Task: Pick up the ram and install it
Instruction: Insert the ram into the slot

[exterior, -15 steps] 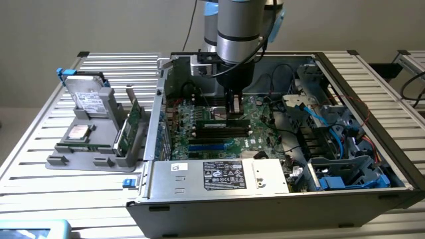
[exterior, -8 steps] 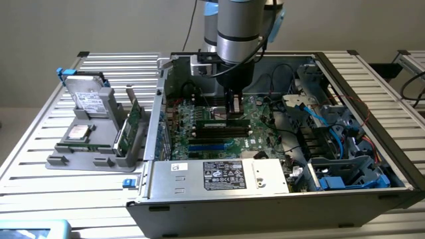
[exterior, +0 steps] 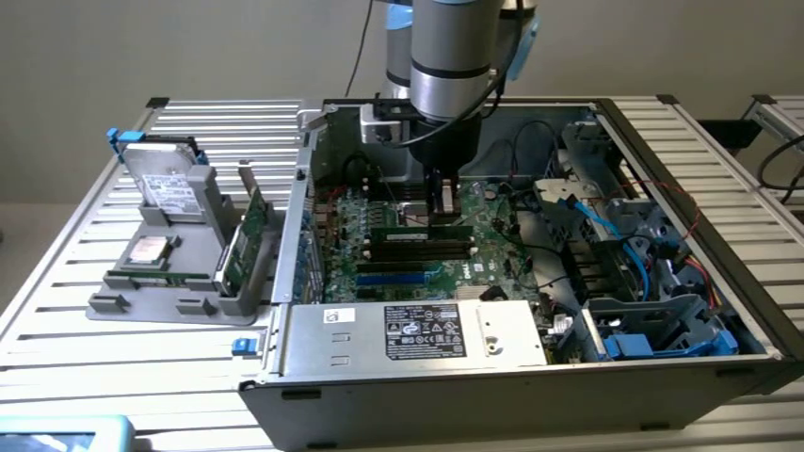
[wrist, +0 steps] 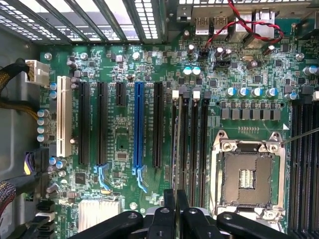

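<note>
Gripper (wrist: pixel 175 200): inside the open case, directly above the memory slots (wrist: pixel 193 144). The jaws are drawn nearly together on the thin top edge of the ram (exterior: pixel 405 230), holding it near mid-length.
Ram: upright on its long edge and parallel to the memory slots. It sits at the outermost slot of the row, on the side away from the CPU socket (wrist: pixel 247 177). Whether it is fully seated cannot be told.
Step in hand: judged to be insertion, with the stick lined up and lowered into its slot.
Alignment: hold the board plumb and square to the memory slots, so that both ends enter the end guides together. A tilt along the length is likely to jam one end.
Pressing: push straight down and evenly. Because the grip is central, watch for either end lifting.
Latches (wrist: pixel 175 93): the white clips at the end of the memory slots should stand open before the board goes down. Their position here is unclear.
CPU socket: just beside the memory slots, uncovered. Avoid any sideways drift toward it.
Blue slot (wrist: pixel 138 124): near the memory slots on the side opposite the CPU socket. It is an expansion slot, not the target.
Red and black cable (wrist: pixel 234 25): well beyond the far end of the memory slots, out of the working path.
Tray (exterior: pixel 151 306): on the bench (exterior: pixel 126 367), well apart from the memory slots and outside the case. It carries a drive and the wider expansion card (exterior: pixel 256 226).
</note>
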`<state>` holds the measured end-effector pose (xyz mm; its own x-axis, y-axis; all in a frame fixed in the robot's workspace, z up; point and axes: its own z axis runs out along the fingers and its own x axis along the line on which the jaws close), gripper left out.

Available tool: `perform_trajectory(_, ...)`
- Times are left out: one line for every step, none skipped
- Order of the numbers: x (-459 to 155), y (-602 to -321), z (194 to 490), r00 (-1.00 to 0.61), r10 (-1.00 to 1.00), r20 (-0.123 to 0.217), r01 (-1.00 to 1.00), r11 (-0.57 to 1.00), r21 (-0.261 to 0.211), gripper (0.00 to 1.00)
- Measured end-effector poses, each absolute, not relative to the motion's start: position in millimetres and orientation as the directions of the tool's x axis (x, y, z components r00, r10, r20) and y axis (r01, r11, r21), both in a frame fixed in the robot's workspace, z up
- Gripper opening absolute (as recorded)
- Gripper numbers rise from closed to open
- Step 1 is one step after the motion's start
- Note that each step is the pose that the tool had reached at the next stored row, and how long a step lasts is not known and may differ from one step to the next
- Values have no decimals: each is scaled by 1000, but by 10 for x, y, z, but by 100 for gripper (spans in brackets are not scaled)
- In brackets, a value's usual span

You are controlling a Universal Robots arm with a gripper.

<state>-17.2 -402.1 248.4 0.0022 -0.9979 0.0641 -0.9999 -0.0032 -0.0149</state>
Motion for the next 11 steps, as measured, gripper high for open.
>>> perform_trajectory(-173,-4021,2483,4,-998,64,-1000,-5,-15,13)
perform_trajectory(-173,-4021,2482,5,-998,64,-1000,-6,-15,13)
perform_trajectory(-173,-4021,2482,5,-998,64,-1000,-6,-15,13)
perform_trajectory(-172,-4021,2482,5,-998,64,-1000,-6,-15,13)
perform_trajectory(-172,-4019,2481,5,-998,64,-1000,-6,-15,13)
perform_trajectory(-173,-4008,2477,5,-998,67,-1000,-6,-15,13)
perform_trajectory(-173,-3994,2472,5,-997,71,-1000,-6,-15,13)
perform_trajectory(-172,-3988,2467,5,-997,74,-1000,-6,-15,13)
perform_trajectory(-172,-3986,2460,5,-997,76,-1000,-6,-15,13)
perform_trajectory(-172,-3986,2454,5,-997,79,-1000,-7,-15,13)
perform_trajectory(-172,-3986,2446,5,-997,83,-1000,-7,-15,13)
